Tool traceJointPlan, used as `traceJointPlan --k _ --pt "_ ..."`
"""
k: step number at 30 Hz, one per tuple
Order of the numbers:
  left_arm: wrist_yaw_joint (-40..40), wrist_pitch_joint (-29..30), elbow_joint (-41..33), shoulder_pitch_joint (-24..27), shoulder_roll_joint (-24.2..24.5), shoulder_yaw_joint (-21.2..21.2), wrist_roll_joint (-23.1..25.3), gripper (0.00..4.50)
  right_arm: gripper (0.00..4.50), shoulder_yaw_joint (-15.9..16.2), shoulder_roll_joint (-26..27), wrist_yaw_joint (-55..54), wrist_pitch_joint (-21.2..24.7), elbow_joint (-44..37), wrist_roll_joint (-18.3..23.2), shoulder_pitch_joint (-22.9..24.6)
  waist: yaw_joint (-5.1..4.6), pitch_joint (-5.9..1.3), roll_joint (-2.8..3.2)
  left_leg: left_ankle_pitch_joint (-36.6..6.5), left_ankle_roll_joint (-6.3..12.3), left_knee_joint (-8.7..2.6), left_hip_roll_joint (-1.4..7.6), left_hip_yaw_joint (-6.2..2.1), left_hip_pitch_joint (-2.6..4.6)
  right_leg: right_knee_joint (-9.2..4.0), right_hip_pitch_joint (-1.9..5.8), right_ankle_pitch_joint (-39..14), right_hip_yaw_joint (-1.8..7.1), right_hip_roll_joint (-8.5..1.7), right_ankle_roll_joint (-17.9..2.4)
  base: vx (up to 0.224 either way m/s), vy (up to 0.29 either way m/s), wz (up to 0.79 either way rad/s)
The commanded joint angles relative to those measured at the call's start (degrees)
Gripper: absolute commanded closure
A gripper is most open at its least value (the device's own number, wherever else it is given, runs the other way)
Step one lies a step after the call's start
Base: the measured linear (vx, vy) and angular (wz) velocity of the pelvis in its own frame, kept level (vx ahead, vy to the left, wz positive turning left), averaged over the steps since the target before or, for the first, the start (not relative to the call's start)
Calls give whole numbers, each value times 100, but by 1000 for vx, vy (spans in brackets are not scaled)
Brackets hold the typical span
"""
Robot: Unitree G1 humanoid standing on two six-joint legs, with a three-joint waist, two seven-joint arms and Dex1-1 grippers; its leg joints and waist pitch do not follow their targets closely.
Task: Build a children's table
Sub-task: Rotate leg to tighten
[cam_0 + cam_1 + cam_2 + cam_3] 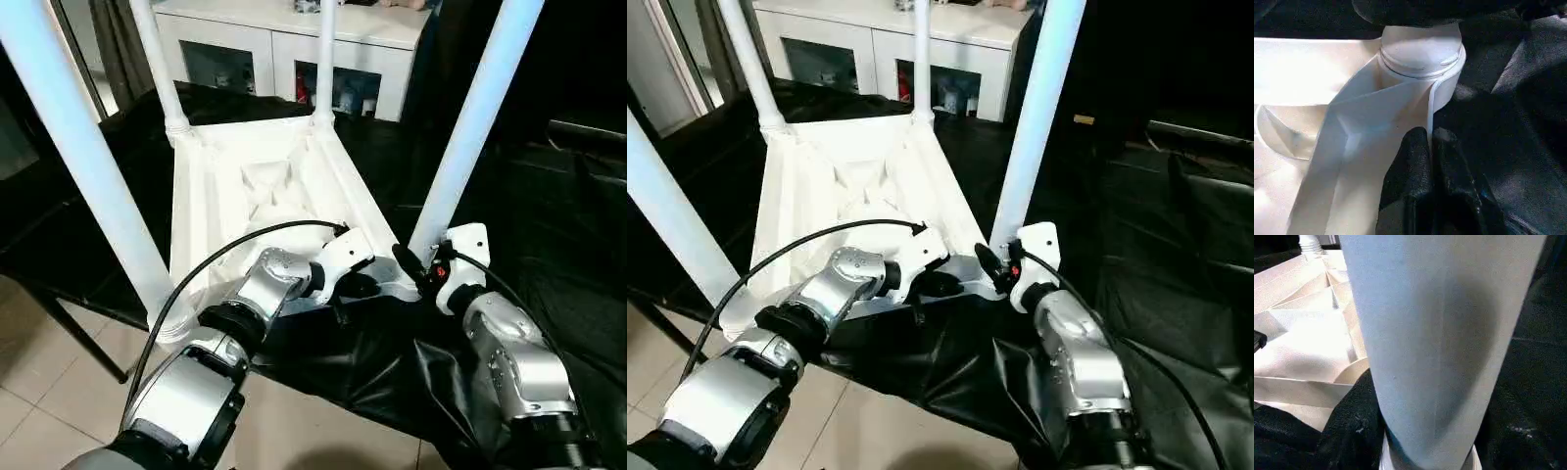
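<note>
Head view: the children's table (265,186) lies upside down on the black-draped surface (549,225), four legs up. Left wrist view: the left gripper (1430,147) has its jaws closed on the top's thin rim. Right wrist view: the near-right leg (1440,333) looms close; the right gripper (416,266) has jaws I cannot tell.

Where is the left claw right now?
In the left eye view the left claw sits at the upturned table top's near edge, shut on a thin rib just left of the near-right leg.
</note>
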Motion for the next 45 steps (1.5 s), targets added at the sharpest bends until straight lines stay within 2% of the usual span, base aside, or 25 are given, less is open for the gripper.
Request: traceJointPlan --k 1,3,4,7,9,10,11,13,17,19,20,21,22,24,25,27,28,31,32,36,39,42,43,44,45 --pt "477 -432 93 -126 6 296 -122 450 258 440 176 346 150 -77 122 193 -14 -272 -106 -1441 351 -372 170 -92 45 -463 220 -1812 187 -271 -951 0 0 0" --pt "222 -594 57 -92 6 345 -250 450 258 479 174 542 127 -215 245 207 -6 -266 -123 -1479 372 -373 172 -88 52 -480 220 -1972 189 -284 -915 0 0 0" --pt "132 -627 50 -87 3 368 -302 405 202 478 178 562 118 -248 262 210 -5 -264 -128 -1480 373 -374 172 -88 51 -483 218 -2010 190 -284 -904 0 0 0" --pt "-45 -622 14 -83 42 376 -363 390 186 415 171 563 156 -337 321 173 4 -272 -106 -1481 385 -370 167 -88 42 -481 232 -2024 185 -291 -932 0 0 0" --pt "-127 -663 -49 -54 70 381 -390 357 154 373 155 546 193 -397 355 155 -19 -285 -57 -1389 349 -394 213 -115 23 -429 248 -1602 179 -281 -1058 0 0 0" --pt "-204 -655 -132 -35 94 416 -439 357 154 361 106 582 228 -484 374 160 -38 -278 -73 -1360 341 -398 204 -115 0 -424 254 -1517 175 -275 -1069 0 0 0" --pt "-265 -653 -188 -21 111 444 -476 351 147 357 70 611 249 -548 383 169 -39 -281 -60 -1389 326 -390 203 -106 33 -415 250 -1429 174 -270 -1108 0 0 0" --pt "-397 -636 -352 24 183 479 -527 326 122 303 -20 680 350 -724 464 205 -42 -293 -53 -1269 364 -374 212 -103 33 -377 260 -1144 185 -276 -1230 0 0 0" --pt "-823 -176 -1392 395 465 492 -768 294 89 238 -395 901 598 -1211 531 329 -7 -295 -104 -834 572 -342 228 -90 6 -258 308 -367 190 -282 -1465 0 0 0" --pt "-1075 152 -2008 669 700 407 -822 273 70 215 -518 1009 632 -1278 545 333 -5 -297 -81 -766 624 -328 230 -78 23 -240 300 -289 195 -286 -1543 0 0 0" --pt "-1437 668 -2898 1096 1080 253 -872 273 70 261 -696 1210 664 -1322 540 342 -1 -290 -66 -813 606 -333 237 -76 31 -242 304 -350 195 -291 -1565 0 0 0" --pt "-1519 799 -3113 1203 1173 215 -884 265 66 281 -737 1265 674 -1334 543 351 1 -303 -72 -781 585 -345 269 -96 26 -210 340 -299 195 -315 -1593 0 0 0" --pt "-1733 1197 -3735 1522 1452 123 -926 265 66 370 -872 1486 701 -1405 574 404 -29 -279 -55 -809 573 -340 255 -70 34 -230 297 -352 199 -270 -1572 0 0 0" --pt "-1911 1585 -4359 1865 1751 64 -1011 236 65 454 -1006 1726 691 -1481 610 469 -39 -255 -46 -946 498 -363 266 -67 42 -249 287 -625 204 -265 -1522 0 0 0" --pt "-2035 2055 -5072 2266 2098 45 -1113 231 65 524 -1178 2019 676 -1593 714 547 -36 -255 -42 -1152 376 -364 274 -64 83 -252 262 -867 204 -261 -1478 0 0 0" --pt "-2017 2501 -5736 2648 2408 102 -1212 215 65 516 -1375 2283 726 -1757 880 630 -34 -212 -78 -1379 251 -406 284 -62 88 -306 238 -1253 211 -239 -1346 0 0 0" --pt "-2001 2566 -5824 2703 2446 118 -1227 201 65 507 -1403 2313 741 -1783 903 644 -19 -213 -53 -1438 205 -409 290 -65 108 -299 229 -1318 213 -239 -1329 0 0 0" --pt "-1680 3030 -6489 3179 2682 369 -1135 186 65 419 -1720 2652 810 -1943 1037 750 20 -190 -70 -1507 127 -426 286 -71 99 -316 232 -1437 220 -237 -1216 0 0 0" --pt "-1623 3074 -6555 3234 2701 409 -1099 173 65 417 -1774 2707 821 -1966 1047 767 39 -179 -58 -1562 113 -422 277 -59 122 -339 205 -1537 223 -223 -1156 0 0 0" --pt "-1065 3702 -7311 3780 2858 844 -912 145 65 360 -2277 3059 841 -2091 986 959 58 -186 -70 -1522 114 -415 252 -83 86 -358 235 -1680 212 -231 -1027 0 0 0" --pt "-753 3945 -7589 4020 2913 1101 -951 119 65 237 -2345 2931 739 -1947 878 936 54 -186 -72 -1498 129 -405 237 -83 74 -368 224 -1711 203 -225 -1030 0 0 0" --pt "-766 4228 -7956 4416 3110 1458 -1228 92 65 166 -2430 3138 948 -2061 1194 1002 50 -185 -66 -1501 197 -405 227 -101 62 -366 232 -1773 188 -211 -1008 0 0 0" --pt "-766 4228 -7956 4416 3110 1458 -1228 81 65 166 -2430 3138 948 -2061 1194 1002 50 -184 -65 -1535 208 -401 222 -95 74 -373 219 -1806 187 -198 -991 0 0 0" --pt "-805 4336 -8055 4544 3198 1561 -1275 71 65 183 -2464 3307 1152 -2215 1447 1087 61 -190 -56 -1558 211 -391 227 -87 108 -386 188 -1805 195 -195 -995 0 0 0" --pt "-824 4417 -8132 4638 3267 1631 -1300 62 65 193 -2487 3438 1324 -2335 1653 1151 73 -190 -52 -1521 244 -401 235 -106 83 -360 230 -1680 194 -201 -1022 0 0 0"
